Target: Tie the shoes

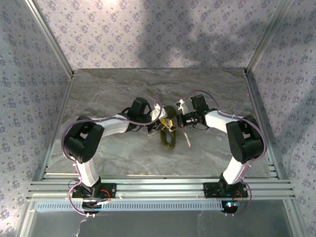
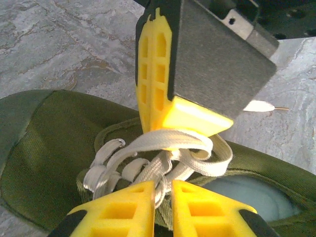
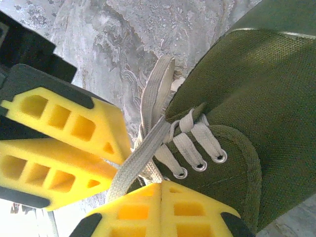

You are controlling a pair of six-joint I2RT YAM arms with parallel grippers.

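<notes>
Both arms fold in, elbows out, to meet over the shoe (image 1: 169, 140), which lies on the table (image 1: 118, 158) between them, a light, soft canvas thing likely to slide if tugged (its flat laces (image 2: 163, 148) are limp, best pinched close to their crossing). The right gripper (image 3: 161, 207) is clamped on a lace loop just above the shoe. The left gripper (image 2: 165, 207) has its jaws a slit apart around a strand, grip uncertain.
</notes>
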